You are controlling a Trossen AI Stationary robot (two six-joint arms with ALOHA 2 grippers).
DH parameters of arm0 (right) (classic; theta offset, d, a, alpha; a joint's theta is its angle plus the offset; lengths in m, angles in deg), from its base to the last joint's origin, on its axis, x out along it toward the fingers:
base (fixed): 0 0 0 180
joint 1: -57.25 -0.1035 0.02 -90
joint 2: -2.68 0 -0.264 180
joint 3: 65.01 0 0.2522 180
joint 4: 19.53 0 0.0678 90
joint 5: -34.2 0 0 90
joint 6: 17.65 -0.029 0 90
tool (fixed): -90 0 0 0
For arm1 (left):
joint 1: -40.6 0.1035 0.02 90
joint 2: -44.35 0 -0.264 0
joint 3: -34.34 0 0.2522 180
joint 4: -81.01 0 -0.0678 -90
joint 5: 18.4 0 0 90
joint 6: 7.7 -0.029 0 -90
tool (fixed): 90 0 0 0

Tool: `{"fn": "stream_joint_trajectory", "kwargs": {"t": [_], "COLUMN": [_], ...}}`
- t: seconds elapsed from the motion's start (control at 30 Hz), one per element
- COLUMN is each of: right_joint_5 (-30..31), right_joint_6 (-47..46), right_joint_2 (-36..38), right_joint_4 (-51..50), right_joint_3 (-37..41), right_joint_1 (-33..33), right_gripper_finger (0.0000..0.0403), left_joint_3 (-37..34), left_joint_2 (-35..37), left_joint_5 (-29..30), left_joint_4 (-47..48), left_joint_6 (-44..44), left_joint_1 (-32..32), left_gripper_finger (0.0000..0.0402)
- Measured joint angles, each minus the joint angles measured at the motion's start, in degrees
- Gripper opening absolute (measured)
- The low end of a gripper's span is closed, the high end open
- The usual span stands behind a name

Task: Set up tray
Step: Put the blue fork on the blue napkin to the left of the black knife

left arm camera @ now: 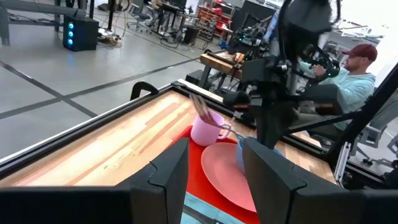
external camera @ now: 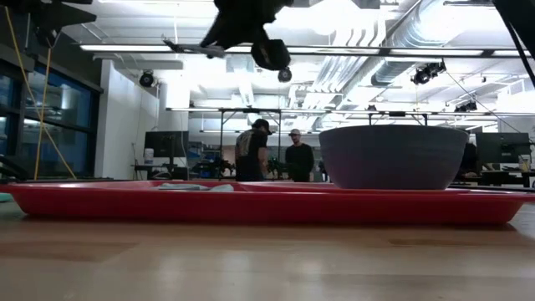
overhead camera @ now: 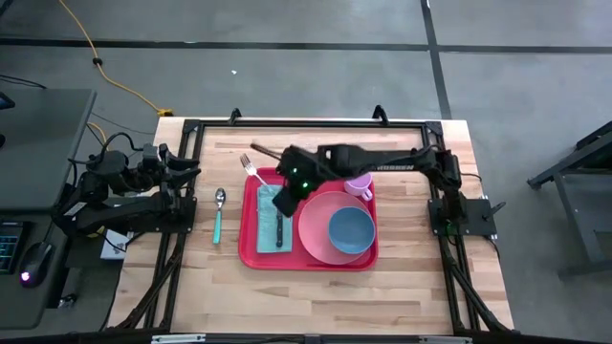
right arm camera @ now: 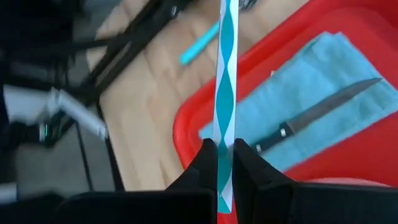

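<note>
Tray (overhead camera: 251, 256) rim, right gripper (right arm camera: 224, 163) clamping fork (right arm camera: 224, 74) above

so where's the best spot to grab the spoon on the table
Take the spoon by the middle of its teal handle, coming straight down from above. It lies flat on bare wood left of the tray, so the fingers would likely fit across the narrow handle.

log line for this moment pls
right end effector: shut on fork, above tray | left end effector: waiting at table's left edge | on tray: napkin, knife, plate, bowl
</note>
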Motion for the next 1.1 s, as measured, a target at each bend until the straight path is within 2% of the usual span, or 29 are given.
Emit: {"fn": "stream_joint_trajectory", "kwargs": {"t": [0.23, 0.37, 0.5, 0.73, 1.1], "right_joint_5": [18.02, 24.48, 25.89, 24.45, 22.8], "right_joint_6": [-16.4, -23.19, -27.79, -34.81, -39.16], "right_joint_2": [-1.71, -3.66, -6.84, -12.06, -14.29], "right_joint_4": [3.68, 5.46, 9.16, 12.51, 11.4], "right_joint_3": [-0.04, -0.04, -0.04, -0.04, -0.07], "right_joint_1": [-4.91, -7.11, -8.55, -10.01, -11.09], "right_gripper_finger": [0.0, 0.0, 0.0, 0.0, 0.0], "left_joint_3": [0.0, -0.01, 0.0, -0.01, -0.02], "left_joint_2": [0.0, 0.0, 0.0, 0.0, 0.0], "left_joint_5": [0.13, 1.04, 2.34, 3.09, 3.34], "left_joint_4": [-0.02, -0.02, -0.04, -0.04, -0.04], "left_joint_6": [2.43, 4.55, 5.04, 7.19, 8.83], "left_joint_1": [-0.01, 0.0, 0.0, -0.01, -0.02], "left_gripper_finger": [0.0182, 0.0182, 0.0182, 0.0182, 0.0182]}}
